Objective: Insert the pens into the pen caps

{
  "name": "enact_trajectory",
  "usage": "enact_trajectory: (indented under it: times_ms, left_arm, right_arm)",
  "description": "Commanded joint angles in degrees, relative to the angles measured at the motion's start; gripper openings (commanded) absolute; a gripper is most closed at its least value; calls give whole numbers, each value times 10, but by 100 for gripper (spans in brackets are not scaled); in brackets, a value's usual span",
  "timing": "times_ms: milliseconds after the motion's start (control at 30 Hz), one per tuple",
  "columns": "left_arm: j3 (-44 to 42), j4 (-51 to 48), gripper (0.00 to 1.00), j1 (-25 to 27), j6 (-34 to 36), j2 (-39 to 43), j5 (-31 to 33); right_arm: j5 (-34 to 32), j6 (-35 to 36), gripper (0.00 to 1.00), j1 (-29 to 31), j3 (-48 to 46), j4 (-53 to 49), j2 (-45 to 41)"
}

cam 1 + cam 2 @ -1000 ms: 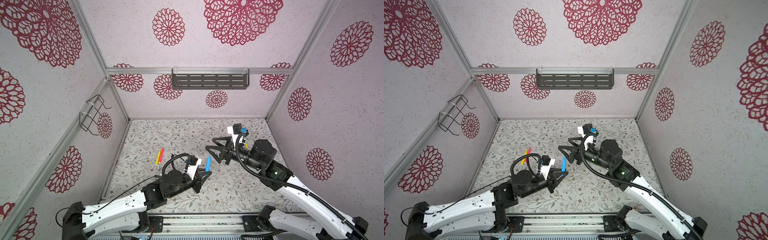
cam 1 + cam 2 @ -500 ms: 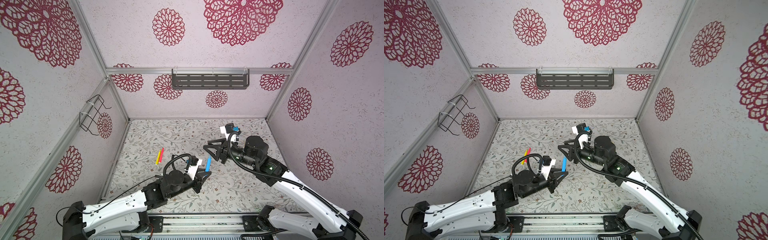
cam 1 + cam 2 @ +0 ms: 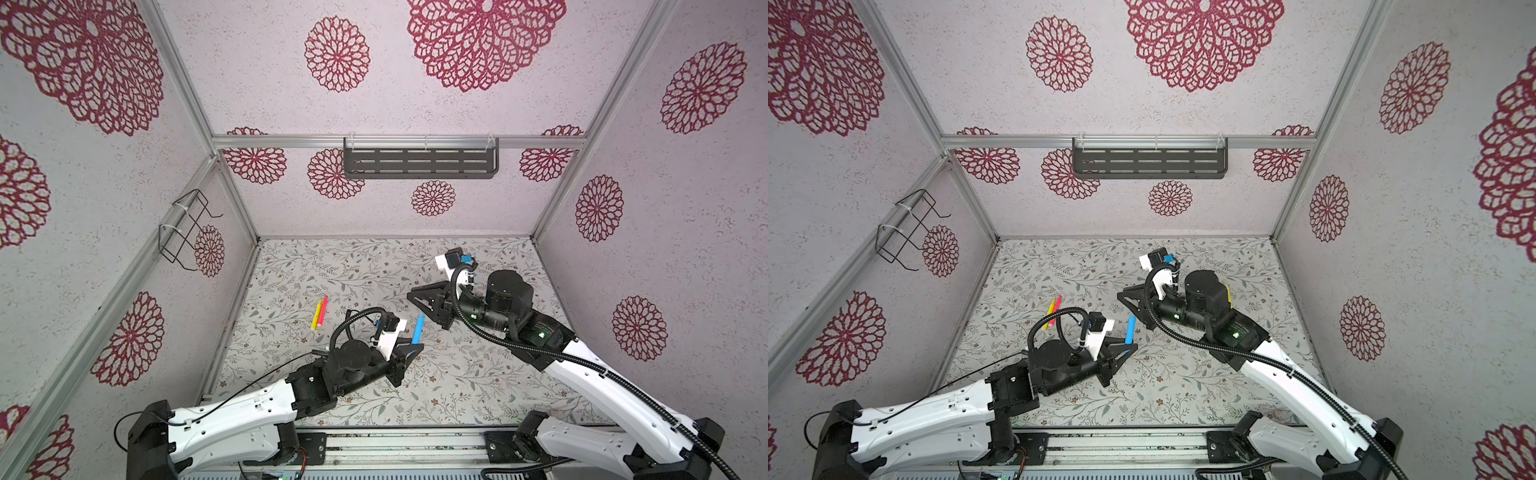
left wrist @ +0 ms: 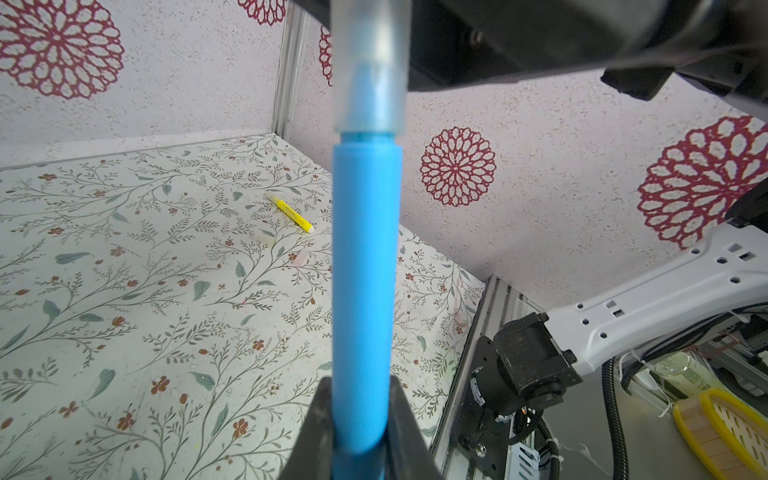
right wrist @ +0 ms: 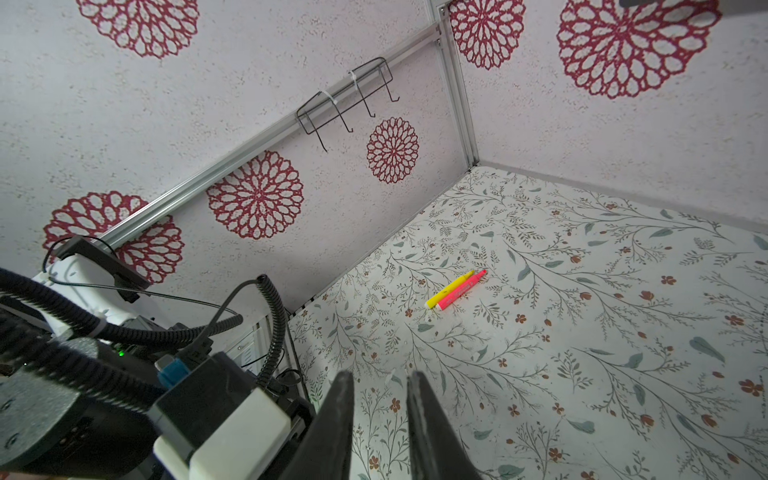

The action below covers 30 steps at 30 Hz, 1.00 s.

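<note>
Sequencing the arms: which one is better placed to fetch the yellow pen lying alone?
Probably right: the right end effector holds nothing and the lone yellow pen lies beside that arm; the left end effector grips the blue pen.

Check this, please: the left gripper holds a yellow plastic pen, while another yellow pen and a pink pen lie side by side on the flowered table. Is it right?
The left gripper holds a blue plastic pen, not a yellow one; the left wrist view shows it. The rest is right.

Blurred pen cap (image 4: 370,83), top cut off
</note>
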<state>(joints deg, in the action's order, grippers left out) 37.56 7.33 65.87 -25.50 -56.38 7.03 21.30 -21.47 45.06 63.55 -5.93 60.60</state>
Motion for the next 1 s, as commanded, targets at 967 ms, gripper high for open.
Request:
enact_trajectory:
  times_ms: [967]
  left_arm:
    - [1, 19, 0, 8, 7, 37, 15]
  right_arm:
    - [18, 22, 0, 38, -26, -14, -15]
